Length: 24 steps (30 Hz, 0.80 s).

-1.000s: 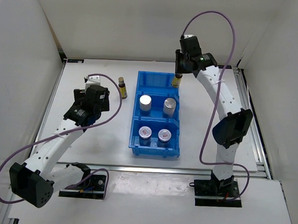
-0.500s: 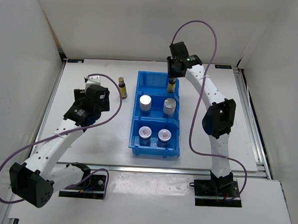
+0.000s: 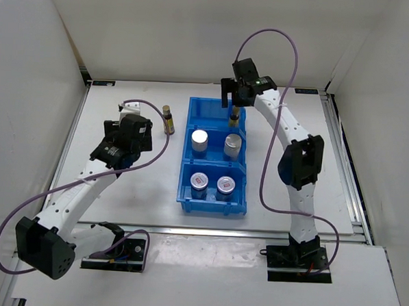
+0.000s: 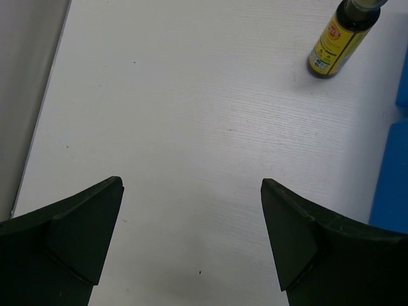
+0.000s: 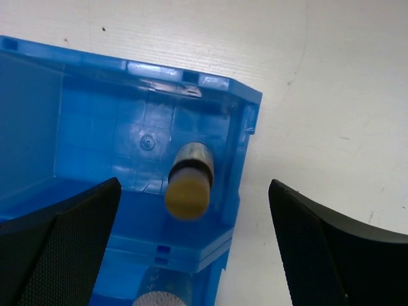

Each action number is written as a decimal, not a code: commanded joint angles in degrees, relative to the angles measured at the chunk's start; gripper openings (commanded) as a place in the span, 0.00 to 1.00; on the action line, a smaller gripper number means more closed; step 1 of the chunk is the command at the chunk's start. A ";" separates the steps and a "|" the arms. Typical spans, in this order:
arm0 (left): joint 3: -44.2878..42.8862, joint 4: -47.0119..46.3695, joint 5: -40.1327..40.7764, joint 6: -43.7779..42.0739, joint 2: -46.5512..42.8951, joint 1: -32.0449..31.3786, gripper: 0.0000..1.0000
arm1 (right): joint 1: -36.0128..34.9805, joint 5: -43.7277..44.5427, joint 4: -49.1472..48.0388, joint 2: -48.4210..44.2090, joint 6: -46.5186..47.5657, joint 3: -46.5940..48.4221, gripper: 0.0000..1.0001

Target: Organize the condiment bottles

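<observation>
A dark brown yellow-labelled bottle [image 3: 234,116] stands in the far right corner of the blue bin [image 3: 214,103]. My right gripper [image 3: 234,100] hangs open right above it. In the right wrist view its yellow cap [image 5: 188,191] shows blurred between my spread fingers, touching neither. A second brown bottle [image 3: 168,119] stands on the table left of the bin, ahead and to the right of my open, empty left gripper [image 4: 191,185]. Two silver cylinders [image 3: 200,140] [image 3: 232,145] fill the middle compartment. Two silver jars [image 3: 200,181] [image 3: 226,186] sit in the near one.
The bin's far wall [image 5: 159,70] and right rim lie under my right gripper, with a cylinder's lid [image 5: 162,298] at the bottom edge of the right wrist view. The bin's blue side [image 4: 392,172] shows at the right edge of the left wrist view. White walls enclose the table.
My right gripper carried the brown bottle left over the bin's far compartment, then opened and let it go there. The left arm shifted slightly toward the table bottle.
</observation>
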<state>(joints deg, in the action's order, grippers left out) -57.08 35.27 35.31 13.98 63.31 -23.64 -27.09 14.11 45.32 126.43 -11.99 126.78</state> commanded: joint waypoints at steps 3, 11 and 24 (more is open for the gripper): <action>-1.98 -0.90 -1.12 0.44 0.76 0.00 1.00 | -0.15 5.39 -2.52 -13.30 -1.46 -1.70 1.00; -4.43 -0.90 -8.75 1.31 2.95 0.60 1.00 | -3.67 16.91 -2.17 -41.04 -19.16 -39.90 1.00; -31.68 -0.90 -17.47 0.62 32.04 1.93 0.81 | -12.99 23.16 -0.95 -48.76 -38.90 -63.78 0.99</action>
<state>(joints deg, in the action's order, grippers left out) -85.49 33.80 21.28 15.73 92.25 -22.68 -40.10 33.91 44.71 75.18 -47.13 59.48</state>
